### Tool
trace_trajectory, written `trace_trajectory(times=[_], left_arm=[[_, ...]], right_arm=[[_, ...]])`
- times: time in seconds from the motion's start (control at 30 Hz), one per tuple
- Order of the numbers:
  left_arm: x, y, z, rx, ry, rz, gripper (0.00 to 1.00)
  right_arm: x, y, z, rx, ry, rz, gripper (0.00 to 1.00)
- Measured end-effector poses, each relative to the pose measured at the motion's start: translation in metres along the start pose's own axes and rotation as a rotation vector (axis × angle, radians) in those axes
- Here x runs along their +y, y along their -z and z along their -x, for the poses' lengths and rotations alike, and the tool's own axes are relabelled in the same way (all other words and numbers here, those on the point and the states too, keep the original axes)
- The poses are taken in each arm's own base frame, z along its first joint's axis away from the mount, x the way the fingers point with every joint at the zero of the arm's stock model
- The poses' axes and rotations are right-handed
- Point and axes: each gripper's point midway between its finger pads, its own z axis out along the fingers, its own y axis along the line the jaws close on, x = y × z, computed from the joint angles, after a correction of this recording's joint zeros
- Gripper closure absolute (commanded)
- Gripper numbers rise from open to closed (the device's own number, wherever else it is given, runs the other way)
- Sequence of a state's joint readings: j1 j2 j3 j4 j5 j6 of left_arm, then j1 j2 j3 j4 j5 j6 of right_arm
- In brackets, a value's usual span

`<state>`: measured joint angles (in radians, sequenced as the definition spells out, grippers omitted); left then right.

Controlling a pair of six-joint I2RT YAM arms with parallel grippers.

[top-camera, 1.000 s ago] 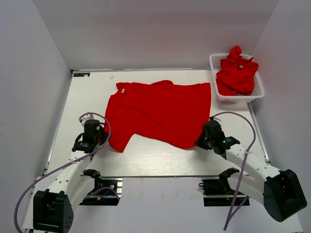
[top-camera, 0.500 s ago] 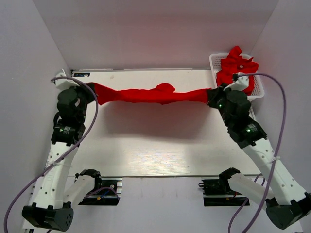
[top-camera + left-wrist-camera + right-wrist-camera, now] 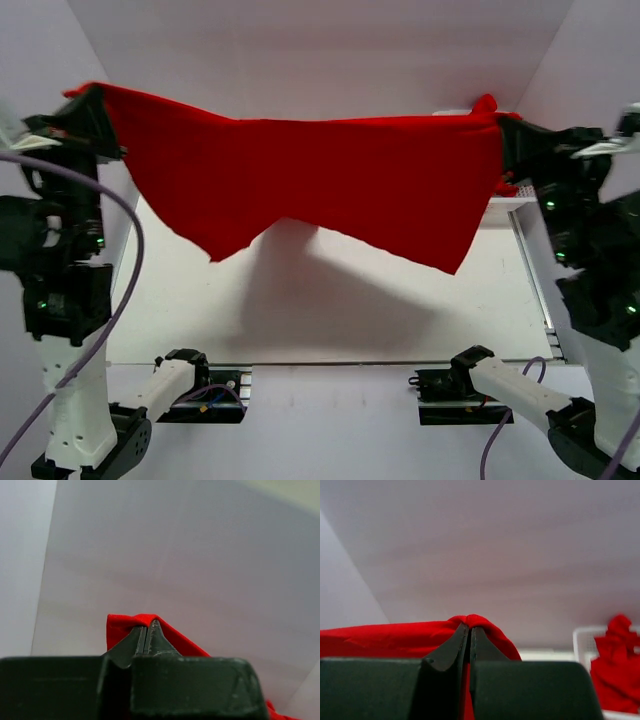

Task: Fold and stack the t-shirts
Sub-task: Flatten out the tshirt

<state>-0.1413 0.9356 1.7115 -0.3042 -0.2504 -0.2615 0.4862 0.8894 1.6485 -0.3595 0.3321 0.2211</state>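
- Grip: the left hand (image 3: 146, 631) is clamped shut on one corner of the t-shirt (image 3: 330, 180), and the right hand (image 3: 469, 629) pinches the opposite corner the same way.
- The shirt hangs stretched between them, high above the surface (image 3: 330, 320) — this looks like the spreading step.
- Next, it likely needs lowering flat and crease-free before folding.
- The other t-shirts (image 3: 617, 670) sit in the basket (image 3: 581, 645).

t-shirt (image 3: 320, 185) above table (image 3: 330, 325), between left end effector (image 3: 146, 631) and right end effector (image 3: 469, 631)
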Motion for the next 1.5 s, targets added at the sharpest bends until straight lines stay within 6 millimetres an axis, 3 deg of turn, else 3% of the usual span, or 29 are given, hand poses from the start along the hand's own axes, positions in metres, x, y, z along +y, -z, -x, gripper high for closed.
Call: trace_trajectory(times=[0.2,0.27,0.37,0.5,0.57,0.63,0.7,0.8,0.93,1.0,1.03,1.1,1.17,1.27,1.37,1.43,1.5], left_arm=[[-0.028,0.015,0.103,-0.198,-0.058,-0.088,1.0],[-0.035,0.027,0.134,-0.266,-0.073,-0.117,1.0],[-0.042,0.043,0.165,-0.345,-0.097,-0.153,1.0],[-0.047,0.048,0.175,-0.387,-0.139,-0.181,1.0],[-0.046,0.038,0.162,-0.364,-0.163,-0.175,1.0],[-0.043,0.021,0.137,-0.32,-0.192,-0.165,1.0],[-0.037,-0.003,0.099,-0.251,-0.222,-0.147,1.0],[-0.019,-0.047,0.016,-0.106,-0.269,-0.094,1.0],[0.017,-0.106,-0.149,0.168,-0.346,-0.027,1.0],[0.036,-0.123,-0.23,0.302,-0.374,-0.007,1.0],[0.052,-0.128,-0.285,0.4,-0.393,0.008,1.0],[0.079,-0.129,-0.375,0.551,-0.413,0.03,1.0],[0.108,-0.118,-0.462,0.707,-0.426,0.05,1.0],[0.146,-0.095,-0.57,0.903,-0.422,0.069,1.0],[0.17,-0.073,-0.641,1.028,-0.401,0.075,1.0],[0.179,-0.059,-0.667,1.078,-0.385,0.075,1.0],[0.181,-0.053,-0.676,1.098,-0.368,0.071,1.0]], right_arm=[[0.027,0.039,0.073,-0.124,0.027,0.155,1.0],[0.032,0.053,0.09,-0.159,0.038,0.197,1.0],[0.036,0.068,0.103,-0.194,0.052,0.23,1.0],[0.033,0.065,0.097,-0.195,0.071,0.221,1.0],[0.028,0.05,0.078,-0.168,0.081,0.187,1.0],[0.017,0.029,0.046,-0.111,0.093,0.127,1.0],[0.003,0.004,0.004,-0.039,0.111,0.055,1.0],[-0.021,-0.036,-0.075,0.095,0.148,-0.066,1.0],[-0.059,-0.081,-0.203,0.318,0.205,-0.229,1.0],[-0.081,-0.096,-0.269,0.442,0.23,-0.302,1.0],[-0.092,-0.099,-0.299,0.503,0.241,-0.331,1.0],[-0.113,-0.108,-0.35,0.597,0.237,-0.375,1.0],[-0.134,-0.119,-0.399,0.692,0.224,-0.406,1.0],[-0.16,-0.144,-0.465,0.8,0.188,-0.413,1.0],[-0.181,-0.161,-0.518,0.884,0.151,-0.41,1.0],[-0.191,-0.166,-0.54,0.92,0.127,-0.404,1.0],[-0.198,-0.169,-0.554,0.941,0.098,-0.395,1.0]])
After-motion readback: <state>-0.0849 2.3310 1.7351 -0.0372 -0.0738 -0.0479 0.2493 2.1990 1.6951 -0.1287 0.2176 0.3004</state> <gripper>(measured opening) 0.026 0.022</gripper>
